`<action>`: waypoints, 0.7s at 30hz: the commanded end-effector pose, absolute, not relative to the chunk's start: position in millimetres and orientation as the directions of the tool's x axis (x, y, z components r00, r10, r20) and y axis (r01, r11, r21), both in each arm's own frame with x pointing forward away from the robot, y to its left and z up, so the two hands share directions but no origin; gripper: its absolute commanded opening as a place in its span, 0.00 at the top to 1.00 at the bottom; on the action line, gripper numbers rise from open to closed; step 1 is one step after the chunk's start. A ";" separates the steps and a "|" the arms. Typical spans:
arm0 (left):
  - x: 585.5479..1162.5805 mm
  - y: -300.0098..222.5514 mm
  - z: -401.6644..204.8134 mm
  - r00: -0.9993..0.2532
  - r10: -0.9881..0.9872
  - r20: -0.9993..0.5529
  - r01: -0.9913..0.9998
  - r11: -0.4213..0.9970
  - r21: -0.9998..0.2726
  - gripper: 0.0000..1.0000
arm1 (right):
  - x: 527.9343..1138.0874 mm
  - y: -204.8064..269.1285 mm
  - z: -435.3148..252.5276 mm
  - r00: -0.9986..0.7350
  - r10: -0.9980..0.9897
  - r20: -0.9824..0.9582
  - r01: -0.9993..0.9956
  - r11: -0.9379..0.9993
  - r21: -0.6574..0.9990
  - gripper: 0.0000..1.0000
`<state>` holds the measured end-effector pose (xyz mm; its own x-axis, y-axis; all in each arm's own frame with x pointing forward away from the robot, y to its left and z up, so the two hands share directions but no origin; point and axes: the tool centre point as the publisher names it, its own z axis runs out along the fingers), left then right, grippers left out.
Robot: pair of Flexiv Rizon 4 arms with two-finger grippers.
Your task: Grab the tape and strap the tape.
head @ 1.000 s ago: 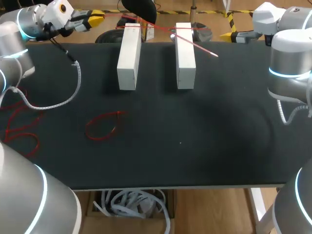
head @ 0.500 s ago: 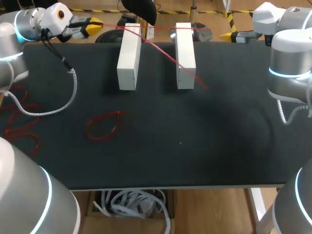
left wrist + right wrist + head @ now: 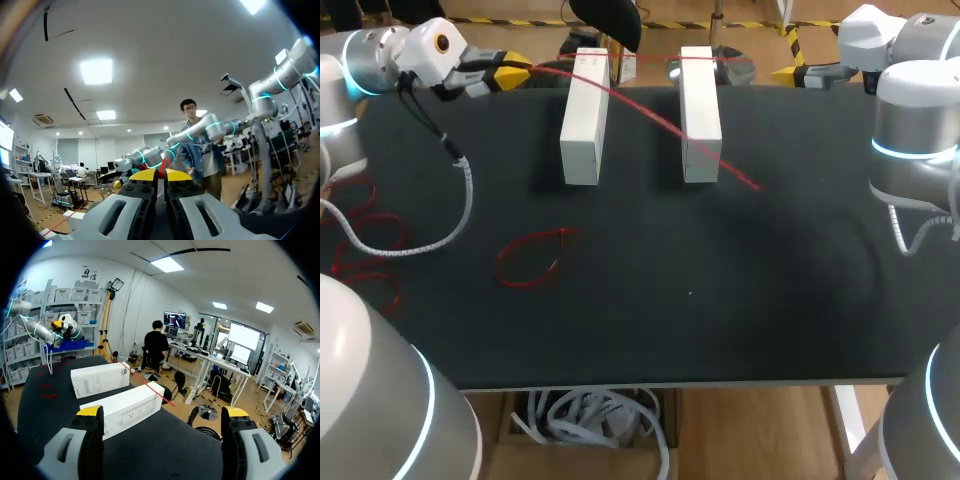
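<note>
At upper left in the head view, the left gripper (image 3: 515, 68) pinches one end of the thin red plastic tape (image 3: 640, 108) between closed fingers. The tape slants through the air above two white rectangular blocks (image 3: 588, 115) on the black table (image 3: 720, 300). The right gripper (image 3: 162, 411), upper right, gapes wide, empty.

2 long white boxes lie parallel near the far edge of the black table (image 3: 740, 300): left box (image 3: 582, 135), right box (image 3: 700, 100), gap between. A loose red loop (image 3: 530, 258) lies nearer, alone.

Red tape (image 3: 645, 112), white blocks (image 3: 585, 115), black table (image 3: 720, 290)
</note>
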<state>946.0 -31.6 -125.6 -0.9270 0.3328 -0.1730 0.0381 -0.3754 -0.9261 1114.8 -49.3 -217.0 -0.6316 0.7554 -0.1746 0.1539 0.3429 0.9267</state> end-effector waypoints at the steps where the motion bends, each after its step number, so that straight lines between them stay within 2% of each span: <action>1: 931.8 -32.6 -120.7 -0.962 -0.264 0.070 0.034 -0.370 -0.929 1.00 | 1114.8 -49.6 -216.6 -0.633 0.755 -0.174 0.156 0.344 0.926 0.00; 9: 921.9 -36.7 -124.2 -0.931 -0.344 0.125 0.019 -0.387 -0.922 1.00 | 1114.8 -49.6 -216.6 -0.633 0.755 -0.174 0.156 0.344 0.926 0.00; 21: 910.1 -42.7 -116.8 -0.920 -0.371 0.127 0.044 -0.420 -0.906 1.00 | 1114.8 -49.6 -216.6 -0.633 0.755 -0.174 0.156 0.344 0.926 0.00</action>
<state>917.1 -41.8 -121.7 -0.9871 0.1227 -0.1031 0.0412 -0.4273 -0.9031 1114.8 -49.3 -217.1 -0.6316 0.7554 -0.1746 0.1539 0.3428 0.9267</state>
